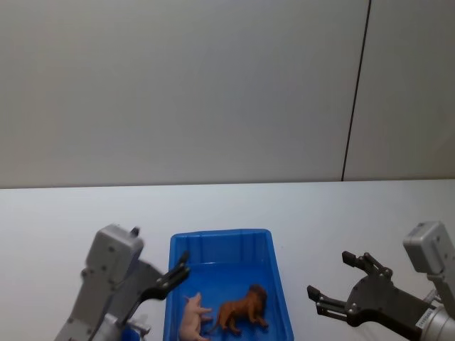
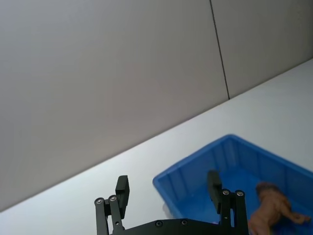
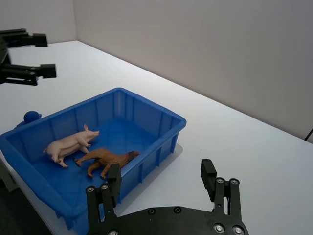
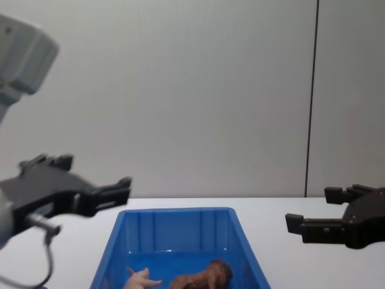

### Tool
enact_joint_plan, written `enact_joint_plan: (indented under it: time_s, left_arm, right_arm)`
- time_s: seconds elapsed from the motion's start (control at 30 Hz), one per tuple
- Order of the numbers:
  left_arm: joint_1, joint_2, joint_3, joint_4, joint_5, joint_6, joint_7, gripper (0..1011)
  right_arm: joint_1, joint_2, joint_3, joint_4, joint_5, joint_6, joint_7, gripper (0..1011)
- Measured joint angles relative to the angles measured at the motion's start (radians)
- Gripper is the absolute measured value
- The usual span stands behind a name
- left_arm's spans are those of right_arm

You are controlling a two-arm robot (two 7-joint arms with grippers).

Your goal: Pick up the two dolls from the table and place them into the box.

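Both dolls lie inside the blue box (image 1: 220, 236): the brown lion (image 1: 242, 309) and, to its left, the pale pink pig (image 1: 192, 317). They show again as lion (image 3: 107, 159) and pig (image 3: 71, 143) in the box (image 3: 146, 100), and low in the chest view as lion (image 4: 201, 277) and pig (image 4: 141, 279). My left gripper (image 1: 160, 295) hovers open and empty at the box's left wall. To the right of the box, my right gripper (image 1: 330, 275) hangs open and empty above the table (image 1: 320, 213). The left wrist view looks past the open left gripper (image 2: 167, 180) at the lion (image 2: 271, 205).
A dark blue rounded lump (image 3: 30, 116) sits just outside the box's left wall, near my left arm. White tabletop stretches behind and to the right of the box. A plain grey wall with a dark vertical seam (image 1: 355, 92) backs the table.
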Motion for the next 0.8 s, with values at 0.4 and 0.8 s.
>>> enact_joint_plan:
  time_s: [0.4,0.8]
  left_arm:
    - [0.123,0.094,-0.021,-0.049,-0.093,0.019,0.065,1001]
    - [0.172,0.113,-0.027,-0.014,-0.141,0.0,0.056,1001]
  right_arm:
    - [-0.003,0.004,0.002,-0.002,0.003,-0.002,-0.001,1001]
    - [-0.004,0.005,0.003,-0.003,0.004,-0.003,-0.002,1001]
